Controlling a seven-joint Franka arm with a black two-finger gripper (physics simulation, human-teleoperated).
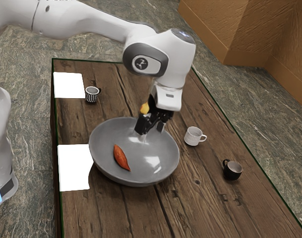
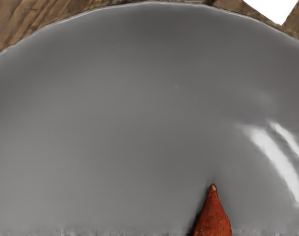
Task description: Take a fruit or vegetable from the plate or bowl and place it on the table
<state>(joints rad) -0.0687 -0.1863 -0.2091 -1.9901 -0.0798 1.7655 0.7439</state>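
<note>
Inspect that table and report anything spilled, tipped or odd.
Nothing looks spilled or tipped. One white rectangle beside the bowl and another by the striped cup look odd: blank and unshaded against the table.

Table [image 1: 205, 213]: brown wood planks, dark seams and knots noted.
Bowl [image 1: 166, 163]: grey, wide, upright, by my exterior view mid-table.
Far white patch [image 1: 69, 85]: flat, exterior view's far left.
Striped cup [image 1: 91, 95]: upright, just beside it.
Near white patch [image 1: 74, 167]: flat, left of bowl.
White mug [image 1: 192, 137]: upright, right of bowl.
Dark mug [image 1: 232, 171]: upright, farther right, nearer.
</note>
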